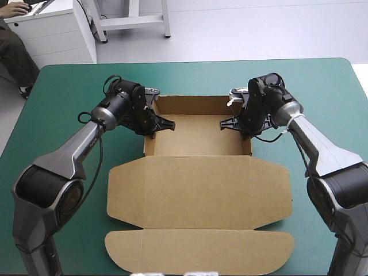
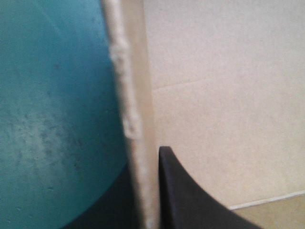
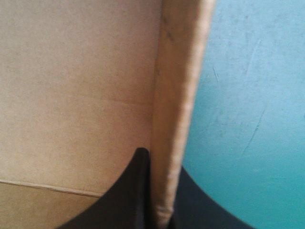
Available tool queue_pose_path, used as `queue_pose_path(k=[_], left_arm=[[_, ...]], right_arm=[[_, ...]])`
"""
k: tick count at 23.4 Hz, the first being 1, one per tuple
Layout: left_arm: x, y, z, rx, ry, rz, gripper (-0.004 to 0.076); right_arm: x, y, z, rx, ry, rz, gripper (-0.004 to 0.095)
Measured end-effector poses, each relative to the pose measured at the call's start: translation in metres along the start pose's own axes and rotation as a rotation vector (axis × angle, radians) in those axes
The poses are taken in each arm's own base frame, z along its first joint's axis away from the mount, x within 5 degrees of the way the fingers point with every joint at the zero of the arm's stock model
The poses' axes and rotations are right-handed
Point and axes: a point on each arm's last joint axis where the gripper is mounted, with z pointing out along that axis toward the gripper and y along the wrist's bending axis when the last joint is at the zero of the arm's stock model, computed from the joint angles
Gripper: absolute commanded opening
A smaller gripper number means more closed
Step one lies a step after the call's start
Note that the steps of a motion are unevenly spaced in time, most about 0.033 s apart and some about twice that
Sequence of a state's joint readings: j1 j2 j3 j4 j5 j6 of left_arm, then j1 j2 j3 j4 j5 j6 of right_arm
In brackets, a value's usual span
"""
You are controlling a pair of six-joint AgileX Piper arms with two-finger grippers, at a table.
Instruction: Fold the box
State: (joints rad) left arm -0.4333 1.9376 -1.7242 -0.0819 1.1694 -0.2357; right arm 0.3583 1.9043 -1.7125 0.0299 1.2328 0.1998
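Note:
The brown box [image 1: 198, 192] lies mid-table as an open tray with its lid panels flat toward the front edge. The tray's floor [image 1: 198, 138] has raised walls on three sides. My left gripper [image 1: 154, 125] is shut on the tray's left wall, one black finger inside and one outside. In the left wrist view that wall [image 2: 136, 95] runs upright between the fingers of the left gripper [image 2: 148, 202]. My right gripper [image 1: 240, 123] is shut on the right wall in the same way. In the right wrist view the right wall [image 3: 181, 95] stands pinched in the right gripper [image 3: 161, 202].
The rounded outer lid flap [image 1: 198, 253] reaches close to the table's front edge. Teal-green cover [image 1: 57, 103] shows to the left, right and behind the tray, outside both walls.

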Motion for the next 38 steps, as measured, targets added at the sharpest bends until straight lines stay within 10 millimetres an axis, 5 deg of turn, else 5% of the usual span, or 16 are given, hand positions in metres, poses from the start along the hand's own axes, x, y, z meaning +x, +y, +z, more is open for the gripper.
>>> queue_pose_path(k=[6, 9, 11, 14, 16, 23, 28, 31, 35, 38], left_arm=[[-0.001, -0.001, 0.007, 0.009, 0.007, -0.008, -0.0008], [-0.002, -0.002, 0.009, 0.017, 0.01, -0.012, 0.003], [-0.002, -0.002, 0.009, 0.018, 0.009, -0.002, 0.0172], [-0.002, -0.004, 0.009, 0.022, 0.009, 0.029, 0.0515], [-0.001, -0.006, 0.009, 0.025, 0.009, 0.039, 0.0584], [-0.009, -0.009, -0.006, 0.039, -0.029, 0.046, 0.0577], [-0.034, -0.02, -0.074, 0.065, -0.229, 0.078, 0.0506], [-0.041, -0.021, -0.101, 0.056, -0.33, 0.09, 0.0356], [-0.039, -0.022, -0.132, 0.07, -0.411, 0.102, -0.0007], [-0.028, -0.021, -0.164, 0.073, -0.481, 0.153, -0.001]], right_arm=[[0.0, -0.002, 0.0, 0.017, -0.003, -0.006, -0.0004], [0.0, -0.003, 0.001, 0.028, -0.002, -0.01, 0.0088], [0.0, -0.003, 0.001, 0.028, -0.002, -0.021, 0.0295], [-0.001, -0.002, 0.001, 0.028, -0.006, -0.033, 0.0717], [-0.001, -0.002, 0.001, 0.028, -0.006, -0.035, 0.0837], [-0.004, -0.002, -0.004, 0.032, -0.026, -0.036, 0.0836], [-0.019, 0.003, -0.047, -0.006, -0.174, -0.027, 0.0836], [-0.016, 0.002, -0.074, -0.01, -0.242, -0.03, 0.0836], [-0.003, -0.005, -0.114, 0.021, -0.338, -0.022, 0.0836], [0.016, -0.01, -0.156, 0.024, -0.437, -0.021, 0.0836]])
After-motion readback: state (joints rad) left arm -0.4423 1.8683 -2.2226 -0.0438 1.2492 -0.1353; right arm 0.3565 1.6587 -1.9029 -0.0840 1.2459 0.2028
